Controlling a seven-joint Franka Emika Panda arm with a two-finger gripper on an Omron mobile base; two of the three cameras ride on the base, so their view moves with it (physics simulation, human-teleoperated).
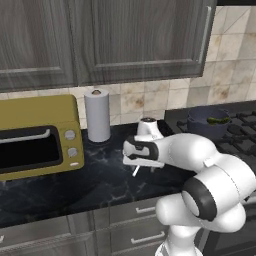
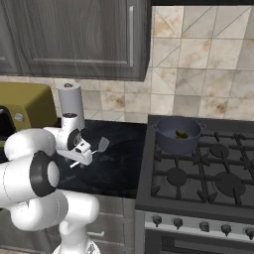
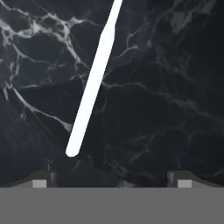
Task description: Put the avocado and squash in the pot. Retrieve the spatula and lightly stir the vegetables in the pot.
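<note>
- My gripper point(image 3: 112, 183) hangs over the dark marble worktop point(image 1: 100, 185), pointing down, its fingers spread wide with nothing between them.
- The spatula point(image 3: 92, 94) lies flat on the worktop right under me. In the hand view the free end of its pale handle sits just ahead of my left fingertip, off-centre, not yet between the fingers.
- Its long axis runs away from my fingertips, leaning slightly to the right in the hand view. In the right base view its slotted head point(image 2: 103, 144) points right, toward the stove point(image 2: 198, 173), and the handle runs back left under my hand.
- My judgement: to grasp it I need to shift along the handle toward the head and centre it between my fingers before coming down; they already seem to stand across it.
- The pot point(image 2: 178, 135) stands on the far left burner, well to the right of my gripper. Green vegetable point(image 2: 182, 133) shows inside it; I cannot tell avocado from squash there.
- A yellow toaster oven point(image 1: 37, 137) and a paper towel roll point(image 1: 97, 116) stand to the left, far side of the worktop.
- I can read no brand, label or writing anywhere.
</note>
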